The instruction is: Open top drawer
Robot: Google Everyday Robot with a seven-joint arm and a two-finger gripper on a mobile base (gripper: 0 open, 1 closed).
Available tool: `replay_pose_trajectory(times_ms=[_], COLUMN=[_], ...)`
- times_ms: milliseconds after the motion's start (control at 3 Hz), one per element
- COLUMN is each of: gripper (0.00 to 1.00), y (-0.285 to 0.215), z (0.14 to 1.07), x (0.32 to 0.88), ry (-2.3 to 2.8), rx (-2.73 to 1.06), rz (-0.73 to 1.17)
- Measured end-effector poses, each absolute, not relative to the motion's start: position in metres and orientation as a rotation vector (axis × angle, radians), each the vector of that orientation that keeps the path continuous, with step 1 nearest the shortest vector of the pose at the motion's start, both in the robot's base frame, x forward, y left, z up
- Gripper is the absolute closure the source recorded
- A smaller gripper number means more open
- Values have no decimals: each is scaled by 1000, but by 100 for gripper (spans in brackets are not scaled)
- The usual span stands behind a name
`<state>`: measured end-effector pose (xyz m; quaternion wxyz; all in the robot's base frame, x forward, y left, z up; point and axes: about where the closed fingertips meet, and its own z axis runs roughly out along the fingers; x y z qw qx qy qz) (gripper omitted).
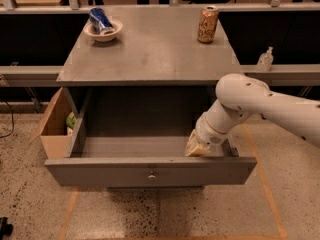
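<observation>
Grey wood forms the bench [150,49], the reference for all positions below. One top drawer [150,170] projects forward from beneath the bench top and stands open, so that its deep grey box is exposed. Its front panel carries one small round metal knob [151,175] at centre.

One white robot arm [260,104] enters from the right of the bench and bends down into the drawer. Its one tool [197,146], tan in colour, sits under the bench's front right corner, inside the drawer box and against the back of the front panel. Whether the tool is spread or pressed together cannot be told.

Two cans stand or lie on the bench top. One orange can [208,24] stands upright near the rear right corner. One blue can [100,20] lies tilted in the single pale bowl [103,33] near the rear left corner.

One open cardboard box [52,129] rests on the floor just beside the bench's left side, with a green item [71,120] inside it. One clear bottle [264,60] stands on a ledge to the right of the bench.
</observation>
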<state>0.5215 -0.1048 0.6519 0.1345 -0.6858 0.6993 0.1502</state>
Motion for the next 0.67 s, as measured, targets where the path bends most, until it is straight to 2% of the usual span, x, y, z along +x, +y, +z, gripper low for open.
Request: replay_pose_trajectory(times_ms=[667], gripper=[100], y=[-95], z=[659], x=[488], ry=[2073], rx=[-1928], rz=[471])
